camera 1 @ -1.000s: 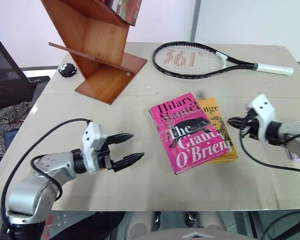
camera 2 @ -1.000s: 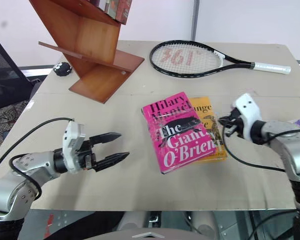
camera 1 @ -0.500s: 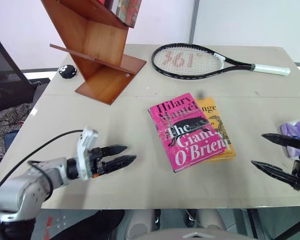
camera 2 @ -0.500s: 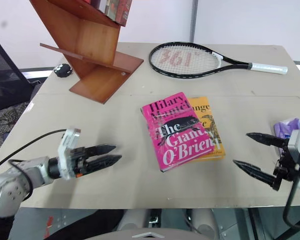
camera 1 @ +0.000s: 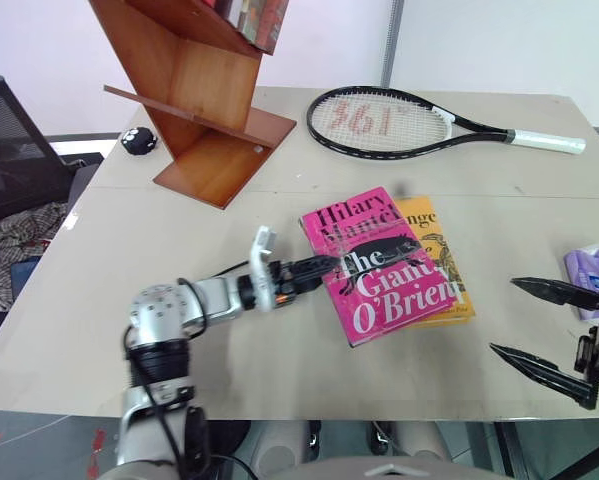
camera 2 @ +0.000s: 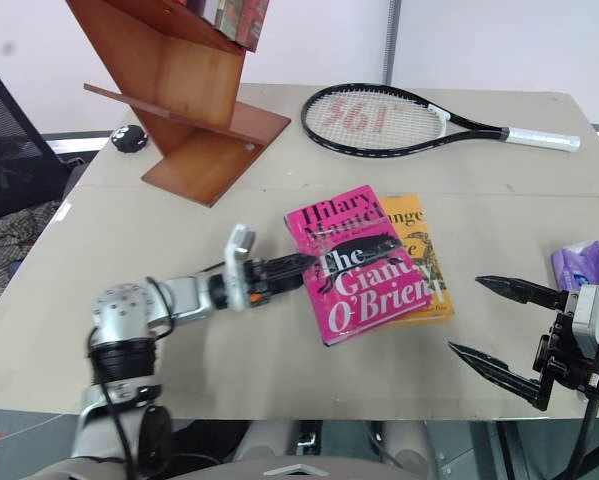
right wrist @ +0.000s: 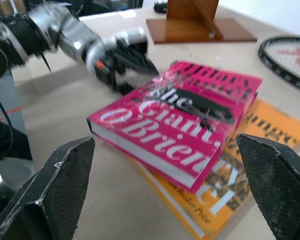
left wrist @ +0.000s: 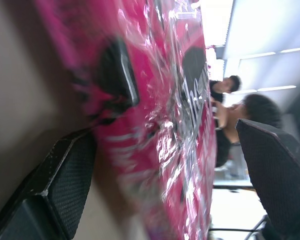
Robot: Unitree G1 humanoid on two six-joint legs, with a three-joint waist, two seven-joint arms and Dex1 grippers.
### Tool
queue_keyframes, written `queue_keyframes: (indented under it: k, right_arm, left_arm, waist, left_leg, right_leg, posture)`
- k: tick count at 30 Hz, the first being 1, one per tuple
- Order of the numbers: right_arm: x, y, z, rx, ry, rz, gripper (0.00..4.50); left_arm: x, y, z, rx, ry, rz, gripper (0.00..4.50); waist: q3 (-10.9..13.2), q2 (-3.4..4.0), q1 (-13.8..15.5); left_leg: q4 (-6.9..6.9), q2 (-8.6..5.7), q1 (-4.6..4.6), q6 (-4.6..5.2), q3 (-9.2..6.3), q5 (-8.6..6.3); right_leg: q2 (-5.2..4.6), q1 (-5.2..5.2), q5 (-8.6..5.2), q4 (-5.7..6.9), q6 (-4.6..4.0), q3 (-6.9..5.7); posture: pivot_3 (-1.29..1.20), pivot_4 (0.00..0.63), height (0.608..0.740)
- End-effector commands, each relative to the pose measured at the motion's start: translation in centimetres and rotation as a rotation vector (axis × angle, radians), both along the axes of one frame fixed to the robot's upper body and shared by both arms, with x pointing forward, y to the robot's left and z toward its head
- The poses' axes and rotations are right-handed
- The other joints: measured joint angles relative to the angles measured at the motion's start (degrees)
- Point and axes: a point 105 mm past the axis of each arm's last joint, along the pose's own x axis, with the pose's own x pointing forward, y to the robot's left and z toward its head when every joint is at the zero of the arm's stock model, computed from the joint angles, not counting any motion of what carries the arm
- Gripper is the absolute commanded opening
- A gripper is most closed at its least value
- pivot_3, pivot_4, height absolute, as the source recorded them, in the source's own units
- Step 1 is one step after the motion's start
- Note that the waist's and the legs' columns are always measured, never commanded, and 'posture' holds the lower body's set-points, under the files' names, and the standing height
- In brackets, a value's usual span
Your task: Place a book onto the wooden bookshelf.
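The pink book [camera 1: 377, 262] lies flat on the beige bench [camera 1: 229, 330], resting partly on top of a yellow-orange book [camera 1: 441, 262] that sticks out from under its right side. All places below are given from the pink book.

The left gripper [camera 1: 315, 270] reaches in from the left at the book's left edge, its jaws apart, one finger [left wrist: 64, 185] low beside the edge against the bench and the other finger [left wrist: 277, 175] over the cover; the jaws straddle the edge without clamping it. The right gripper [camera 2: 502, 325] hangs well to the right of the book, past the yellow-orange one, jaws wide apart and holding nothing.

The wooden bookshelf [camera 1: 194, 95] stands well behind and to the left, on the far part of the bench, with a small black object [camera 1: 137, 140] beside its base. A tennis racket [camera 1: 409, 122] lies behind the book. A purple packet [camera 1: 597, 268] sits far right, near the bench edge.
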Motion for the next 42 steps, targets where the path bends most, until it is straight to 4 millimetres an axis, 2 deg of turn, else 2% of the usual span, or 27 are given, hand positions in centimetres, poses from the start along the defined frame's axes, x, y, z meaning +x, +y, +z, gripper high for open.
queue_keyframes:
  k: [1, 3, 5, 8, 10, 13, 15, 17, 19, 21, 23, 25, 27, 29, 32, 34, 36, 40, 42]
  right_arm:
    - [-0.2, 0.3, 0.6, -0.009, -0.039, 0.002, 4.5]
    - [-0.2, 0.4, 0.5, -0.011, -0.035, 0.003, 4.5]
    - [-0.2, 0.5, 0.5, -0.003, -0.034, 0.003, 4.5]
    - [0.1, 0.6, 0.3, 0.003, -0.032, 0.003, 4.5]
    - [0.3, 0.8, 0.2, 0.008, -0.035, 0.006, 4.5]
    - [0.9, 0.7, 0.4, 0.026, -0.059, -0.002, 4.5]
    - [1.1, 0.6, 0.5, 0.03, -0.066, -0.004, 4.5]
    - [1.6, 0.6, 0.7, 0.044, -0.085, -0.003, 4.5]
    - [2.2, 0.9, 1.0, 0.064, -0.1, 0.009, 4.5]
    - [2.7, 1.1, 1.1, 0.074, -0.112, 0.026, 4.5]
    - [3.2, 1.3, 1.2, 0.078, -0.121, 0.038, 4.5]
    - [3.5, 1.5, 1.3, 0.079, -0.13, 0.049, 4.5]
    - [3.7, 1.5, 1.5, 0.082, -0.14, 0.052, 4.5]
    - [3.9, 1.5, 1.5, 0.086, -0.145, 0.052, 4.5]
    - [4.3, 1.6, 1.4, 0.09, -0.152, 0.057, 4.5]
    - [4.5, 1.7, 1.4, 0.092, -0.157, 0.06, 4.5]
    - [4.6, 1.8, 1.5, 0.097, -0.163, 0.065, 4.5]
    - [4.4, 2.4, 2.2, 0.108, -0.189, 0.088, 4.5]
    - [4.2, 2.3, 3.3, 0.12, -0.226, 0.087, 4.5]
  left_arm:
    - [1.1, -0.4, -0.1, -0.033, 0.031, 0.057, 4.0]
    - [0.8, -0.8, 0.2, -0.081, 0.041, 0.027, 3.22]
    - [0.7, -0.8, 1.0, -0.116, 0.018, 0.02, 2.13]
    - [1.1, 0.3, 2.1, -0.135, -0.03, 0.069, 0.78]
    - [1.5, 1.6, 3.1, -0.084, -0.117, 0.121, 0.71]
    - [2.2, 3.7, 6.2, 0.069, -0.391, 0.199, 0.71]
    - [2.8, 4.4, 8.1, 0.177, -0.59, 0.229, 0.71]
    - [3.0, 4.5, 11.6, 0.343, -0.944, 0.21, 0.71]
    - [2.0, 3.3, 15.6, 0.466, -1.368, 0.115, 0.71]
    - [0.5, 2.0, 17.5, 0.583, -1.752, -0.014, 0.71]
    - [0.1, 1.6, 19.1, 0.734, -2.077, -0.061, 0.71]
    - [1.3, 2.7, 22.3, 0.887, -2.262, 0.03, 0.71]
    - [2.5, 5.4, 25.7, 1.082, -2.381, 0.106, 0.71]
    - [3.3, 8.4, 27.1, 1.283, -2.408, 0.055, 0.71]
    - [5.1, 14.2, 26.3, 1.602, -2.245, -0.116, 0.71]
    - [5.8, 16.7, 25.8, 1.739, -2.145, -0.19, 0.71]
    - [6.3, 18.0, 25.8, 1.822, -2.089, -0.222, 0.71]
    - [7.4, 20.0, 25.6, 1.981, -1.982, -0.271, 0.71]
    - [7.9, 21.4, 24.8, 2.041, -1.848, -0.338, 0.71]
  waist:
    - [0.0, 0.02, 0.0]
    - [-0.1, 0.04, 0.0]
    - [-0.1, 0.04, 0.0]
    - [0.0, 0.04, 0.1]
    - [0.0, 0.02, 0.0]
    - [0.0, -0.04, -0.4]
    - [0.0, -0.01, -0.3]
    - [0.0, 0.01, -0.2]
    - [0.0, 0.03, 0.1]
    - [0.0, 0.03, 0.6]
    - [0.0, 0.08, 0.9]
    - [0.0, 0.08, 1.2]
    - [0.0, 0.05, 1.1]
    - [0.1, -0.01, 0.6]
    - [0.1, 0.03, -0.6]
    - [0.1, 0.03, -0.7]
    - [0.1, 0.04, -0.7]
    - [0.4, -0.51, -0.6]
    - [0.5, -0.56, -0.4]
  left_leg:
    - [0.0, 0.0, 0.02, 0.0, 0.0, 0.0]
    - [0.0, 0.0, 0.04, 0.01, 0.0, 0.0]
    - [-0.01, 0.02, 0.03, 0.01, -0.01, 0.0]
    - [-0.01, 0.02, 0.01, 0.01, -0.03, -0.01]
    - [-0.01, 0.02, 0.0, 0.01, -0.01, -0.01]
    - [-0.01, 0.04, -0.05, -0.01, -0.01, 0.0]
    - [-0.03, 0.06, -0.04, -0.07, -0.01, 0.03]
    - [-0.04, 0.04, -0.03, -0.09, 0.02, 0.03]
    - [-0.03, 0.02, -0.07, -0.09, 0.05, 0.01]
    - [-0.04, 0.0, -0.09, -0.3, 0.11, -0.13]
    - [-0.06, -0.02, -0.15, -0.29, 0.14, -0.14]
    - [-0.06, -0.05, -0.18, -0.08, 0.14, -0.13]
    - [-0.09, -0.04, -0.22, 0.09, 0.14, -0.06]
    - [-0.11, 0.02, -0.28, 0.11, 0.17, -0.06]
    - [-0.21, 0.08, -0.13, 0.11, 0.44, -0.07]
    - [-0.22, 0.08, -0.13, 0.11, 0.44, -0.07]
    - [-0.18, 0.09, -0.19, 0.11, 0.41, -0.07]
    - [-0.15, 0.11, -0.21, 0.12, 0.45, -0.07]
    - [-0.1, 0.11, -0.29, 0.12, 0.41, -0.07]
  right_leg:
    - [0.0, 0.01, 0.01, 0.0, -0.02, 0.0]
    - [0.01, 0.01, 0.03, 0.01, -0.07, 0.02]
    - [0.02, 0.01, 0.13, 0.02, -0.23, -0.01]
    - [0.01, -0.01, 0.13, 0.01, -0.24, -0.02]
    - [0.0, -0.02, 0.13, 0.0, -0.24, 0.0]
    - [0.0, -0.1, 0.14, 0.01, -0.27, 0.0]
    - [-0.02, -0.1, 0.14, 0.01, -0.29, -0.01]
    - [-0.04, -0.09, 0.15, -0.01, -0.32, 0.01]
    - [-0.03, -0.1, 0.18, -0.07, -0.38, -0.03]
    - [-0.05, -0.12, 0.21, -0.13, -0.42, -0.03]
    - [-0.07, -0.14, 0.22, -0.27, -0.44, -0.05]
    - [-0.19, -0.12, 0.23, -0.31, -0.45, 0.0]
    - [-0.14, -0.15, 0.23, -0.37, -0.44, -0.03]
    - [0.06, -0.25, 0.23, -0.31, -0.42, -0.16]
    - [0.18, -0.37, 0.21, -0.13, -0.28, -0.07]
    - [0.2, -0.38, 0.27, -0.09, -0.01, -0.13]
    - [0.18, -0.38, 0.17, -0.07, 0.17, -0.18]
    - [0.22, -0.45, 0.15, -0.01, 0.24, -0.12]
    - [0.2, -0.45, 0.15, -0.04, 0.24, -0.15]
  posture:
    - [0.0, 0.15, 0.717]
    - [0.0, 0.15, 0.717]
    - [0.0, 0.15, 0.717]
    - [0.0, 0.15, 0.717]
    - [0.0, 0.15, 0.717]
    - [0.0, 0.15, 0.717]
    - [0.0, 0.15, 0.717]
    - [0.0, 0.15, 0.717]
    - [0.0, 0.15, 0.717]
    - [0.0, 0.15, 0.717]
    - [0.0, 0.15, 0.717]
    - [0.0, 0.15, 0.717]
    - [0.0, 0.15, 0.717]
    - [0.0, 0.15, 0.717]
    - [0.0, 0.15, 0.717]
    - [0.0, 0.15, 0.717]
    - [0.0, 0.15, 0.717]
    - [0.0, 0.15, 0.717]
    - [0.0, 0.15, 0.717]
